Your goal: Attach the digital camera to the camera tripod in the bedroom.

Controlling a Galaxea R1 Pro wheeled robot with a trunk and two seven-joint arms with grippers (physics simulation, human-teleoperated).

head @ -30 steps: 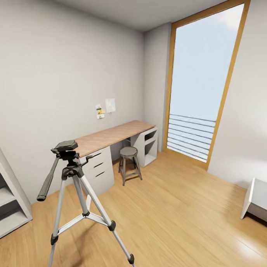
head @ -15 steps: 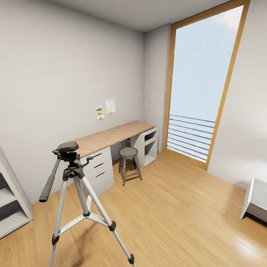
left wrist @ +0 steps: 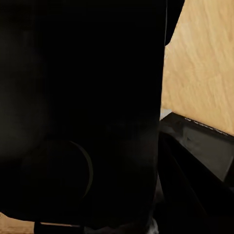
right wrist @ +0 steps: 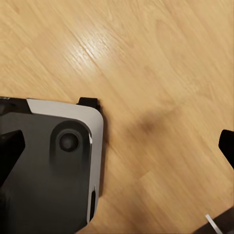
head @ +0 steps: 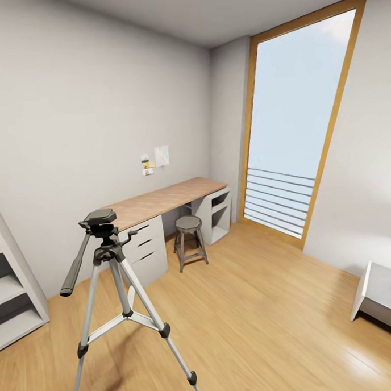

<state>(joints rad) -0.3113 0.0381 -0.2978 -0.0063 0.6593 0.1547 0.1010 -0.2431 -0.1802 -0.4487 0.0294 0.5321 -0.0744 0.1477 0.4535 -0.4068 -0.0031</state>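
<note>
The camera tripod (head: 111, 257) stands on the light wood floor at the lower left of the head view. It has silver legs, a black head (head: 99, 218) with nothing mounted on it, and a long pan handle (head: 74, 271) slanting down to the left. In the left wrist view a big black body (left wrist: 78, 112) sits right against the lens. I cannot tell if it is the digital camera or part of the gripper. My right gripper (right wrist: 119, 146) hangs open over bare floor, nothing between its fingers.
A wood-topped desk (head: 161, 200) with white drawers runs along the far wall, with a round grey stool (head: 189, 223) in front of it. A white shelf unit (head: 12, 294) stands at the left, a low grey nightstand (head: 382, 292) at the right, and a tall window (head: 295, 128) behind. The robot's base (right wrist: 48, 161) lies below the right gripper.
The whole head view has shifted a little: the tripod looks slightly smaller and farther right, and more of the nightstand shows. Nothing in the room itself has moved.
</note>
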